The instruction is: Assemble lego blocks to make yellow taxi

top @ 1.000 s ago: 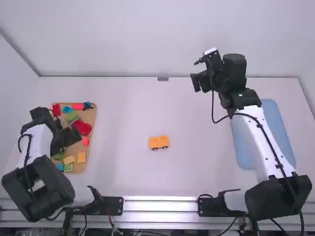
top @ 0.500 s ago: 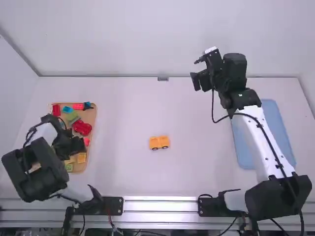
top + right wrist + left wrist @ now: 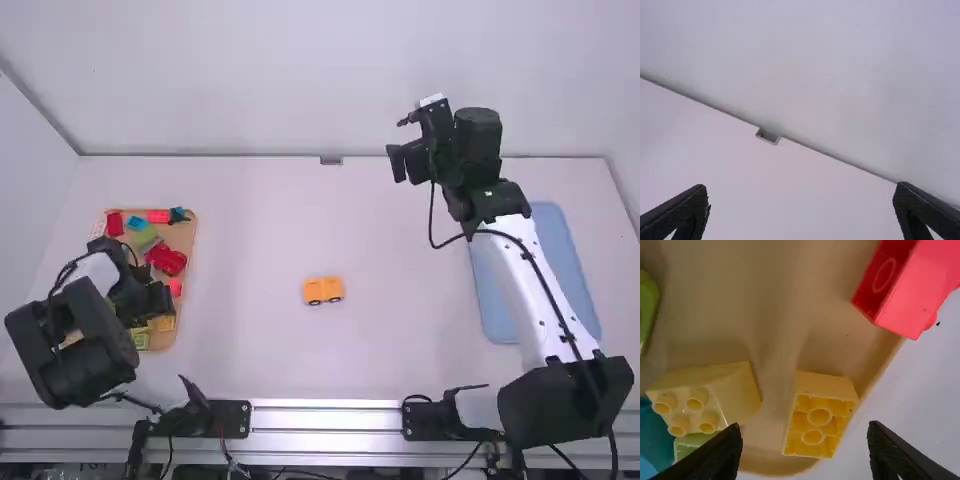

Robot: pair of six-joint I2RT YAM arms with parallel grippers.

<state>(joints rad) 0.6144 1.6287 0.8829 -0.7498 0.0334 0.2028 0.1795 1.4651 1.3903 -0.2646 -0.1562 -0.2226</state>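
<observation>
My left gripper hangs low over the near part of the wooden tray. In the left wrist view the left gripper stands open above a yellow block lying with its hollow underside showing, between the two fingers. Beside it a pale yellow sloped block shows its studs. A yellow-orange piece with dark wheels stands alone on the middle of the table. Up at the table's far side is my right gripper; in the right wrist view the right gripper is open, holding nothing.
Red blocks, a green piece and a blue block share the tray. On the right lies a blue mat, partly under the right arm. A small grey bracket sits at the far edge.
The left gripper has moved toward the near end of the tray, over the yellow blocks there, while its arm drew back. The right arm has stayed practically still.
</observation>
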